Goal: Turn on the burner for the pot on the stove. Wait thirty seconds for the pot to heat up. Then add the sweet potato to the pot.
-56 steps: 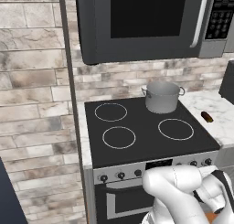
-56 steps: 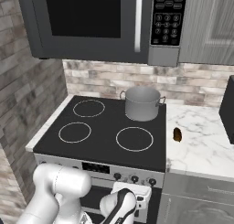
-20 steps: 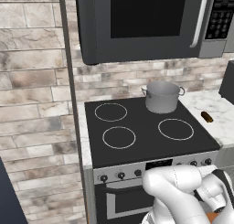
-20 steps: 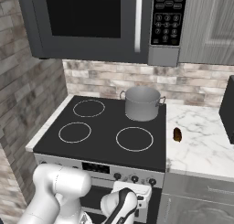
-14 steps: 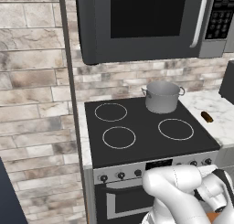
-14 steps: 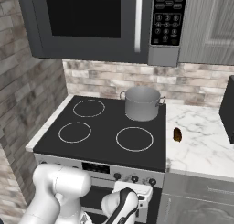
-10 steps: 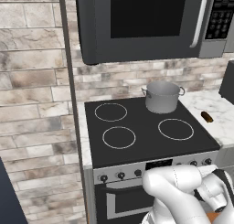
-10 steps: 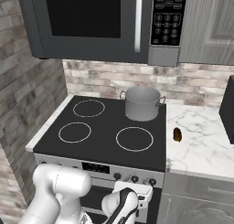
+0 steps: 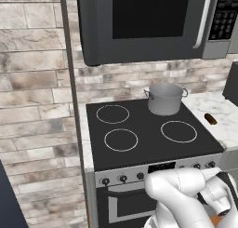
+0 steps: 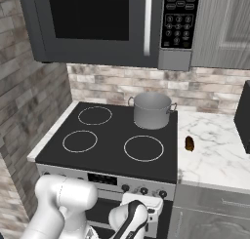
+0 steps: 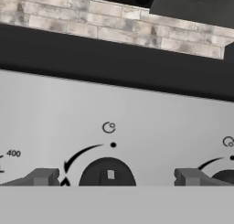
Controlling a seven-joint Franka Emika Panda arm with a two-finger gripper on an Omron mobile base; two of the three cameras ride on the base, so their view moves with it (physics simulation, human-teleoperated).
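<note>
The grey pot (image 9: 165,98) (image 10: 152,109) stands on the back right ring of the stove (image 9: 148,145) (image 10: 110,135), whose top is black glass. The brown sweet potato (image 9: 210,118) (image 10: 189,143) lies on the marble counter to the stove's right. My gripper (image 11: 116,177) is held low against the stove's steel front and is open. Its fingertips (image 11: 43,176) stand wide apart on either side of a black knob (image 11: 107,173) without touching it. A black dot and a curved arrow are printed above that knob.
A dark microwave (image 9: 144,22) (image 10: 97,23) hangs above the stove. A black appliance (image 10: 242,116) stands at the counter's far right. Another knob (image 11: 227,176) sits just right of my fingers. A brick wall (image 9: 32,97) closes the left side.
</note>
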